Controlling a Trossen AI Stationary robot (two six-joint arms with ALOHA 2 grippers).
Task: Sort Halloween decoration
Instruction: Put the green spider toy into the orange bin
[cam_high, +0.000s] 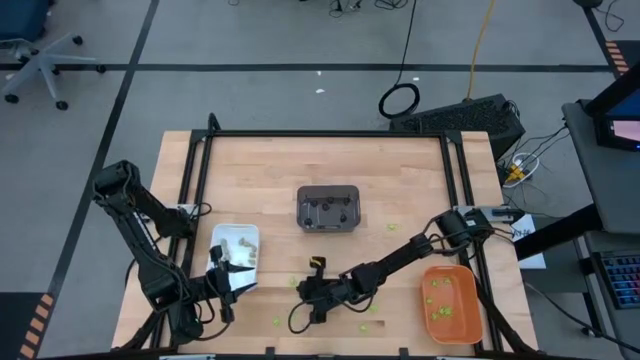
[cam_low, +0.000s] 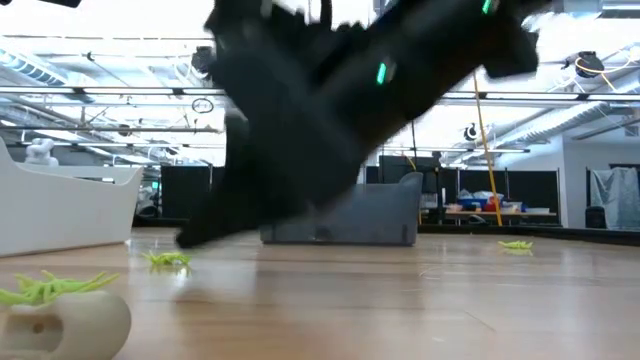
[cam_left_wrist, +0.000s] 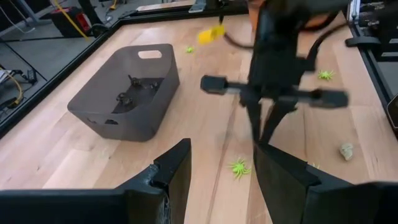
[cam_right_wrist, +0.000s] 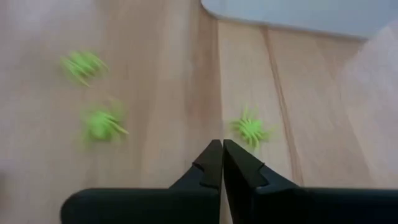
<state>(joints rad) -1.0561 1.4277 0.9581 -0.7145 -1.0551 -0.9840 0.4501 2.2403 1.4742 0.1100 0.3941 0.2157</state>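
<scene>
Right gripper (cam_right_wrist: 222, 163) sits low over the wood just on the near side of the dark grey tray (cam_high: 328, 208), and my wrist camera shows its two fingers pressed together with nothing between them. A lime-green spider (cam_right_wrist: 252, 130) lies just past the tips, a little off to one side and apart from them; two more green spiders (cam_right_wrist: 93, 96) lie further off on the bare boards. So I judge this pinch came up empty.

To do the step well, I would part the fingers again, shift the tips until the spider sits squarely between them, come straight down until the pads almost brush the wood, and only then squeeze. These trinkets are light and leggy, so a glancing touch would probably flick one away.

Beyond the dark grey tray's right side, the orange tray (cam_high: 450, 303) already holds several green pieces, so that is where I would carry this one. On the other side, the left gripper (cam_left_wrist: 217, 171) waits with fingers apart over the white tray (cam_high: 236, 255), which holds pale tan pieces.
</scene>
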